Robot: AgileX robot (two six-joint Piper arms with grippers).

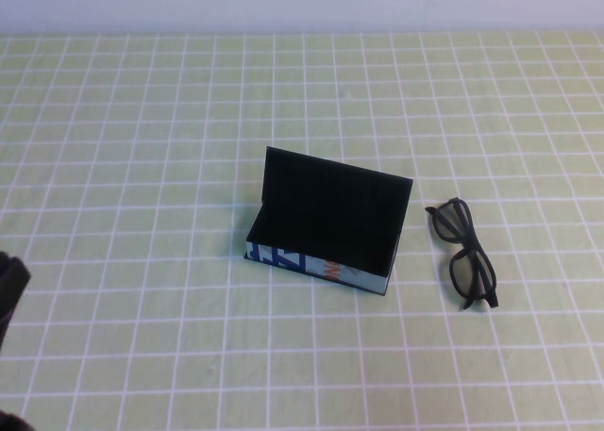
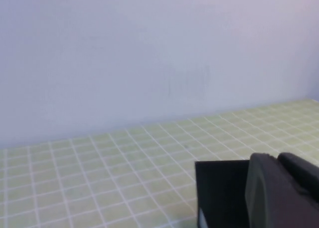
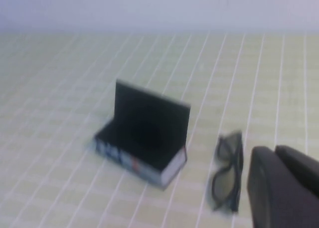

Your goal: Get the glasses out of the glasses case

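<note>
Glasses (image 1: 464,254) lie flat on the bench (image 1: 142,148), just beside the open glasses case (image 1: 326,225), lid upright, nothing visible inside. Looks like the take-out step is done.

Left gripper (image 1: 11,285) sits at the near left edge, well apart from the case; its fingers are closed. Right gripper (image 3: 284,188) is out of the high view, pulled back near the glasses and holding nothing; its fingers are closed too.

My read: nothing left but parking both arms.
</note>
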